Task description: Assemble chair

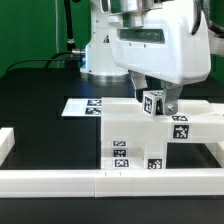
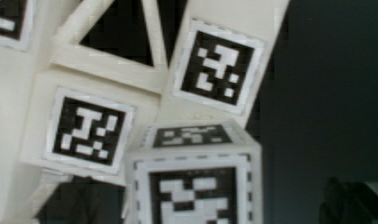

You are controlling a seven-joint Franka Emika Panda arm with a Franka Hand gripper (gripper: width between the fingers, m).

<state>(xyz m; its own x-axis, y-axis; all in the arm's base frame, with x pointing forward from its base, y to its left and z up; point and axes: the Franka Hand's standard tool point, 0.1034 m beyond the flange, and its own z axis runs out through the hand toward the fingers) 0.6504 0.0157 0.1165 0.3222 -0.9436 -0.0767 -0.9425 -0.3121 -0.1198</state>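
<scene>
My jaws grip a small cube (image 1: 152, 103) over the part-built chair (image 1: 128, 122). Not seated yet; I reckon more joining is left.

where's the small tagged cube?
Exterior view: the small cube is between the fingers of the gripper, just above the chair frame, on that view's right of the marker board.

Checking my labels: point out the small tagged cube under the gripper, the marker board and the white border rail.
small cube (image 1: 152, 103), exterior view, its tagged face.
marker board (image 1: 76, 104), exterior view, bare white part beside the tags.
border rail (image 1: 60, 182), exterior view, its long front face.
</scene>
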